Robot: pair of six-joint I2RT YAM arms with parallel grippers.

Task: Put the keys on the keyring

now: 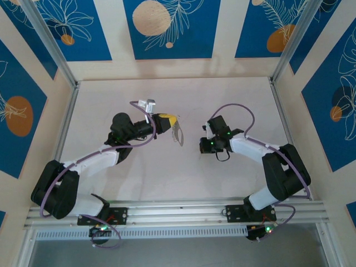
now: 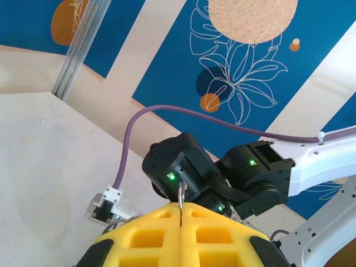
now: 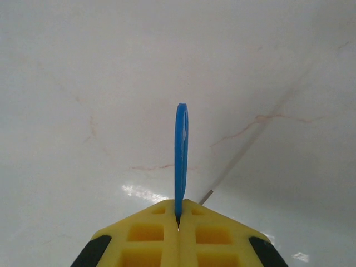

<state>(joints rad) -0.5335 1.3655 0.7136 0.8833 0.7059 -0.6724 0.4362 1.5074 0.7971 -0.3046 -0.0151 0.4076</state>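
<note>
My left gripper (image 1: 171, 123) hovers over the middle of the table, its yellow pads (image 2: 150, 239) shut on the keyring (image 1: 178, 133), a flat grey metal loop sticking out toward the right arm. In the left wrist view the keyring (image 2: 182, 196) shows edge-on as a thin metal strip standing out of the shut left gripper (image 2: 182, 214). My right gripper (image 3: 179, 219) points down at the table and is shut on the key (image 3: 181, 156); its blue plastic head stands edge-on out of the pads. From above, the right gripper (image 1: 207, 146) sits a short gap right of the loop.
The pale tabletop (image 1: 167, 178) is walled by blue-and-cream panels, with aluminium posts (image 1: 53, 53) at the back corners. A purple cable (image 1: 142, 111) arcs over the left wrist. The right arm's black wrist (image 2: 183, 167) faces the left camera closely.
</note>
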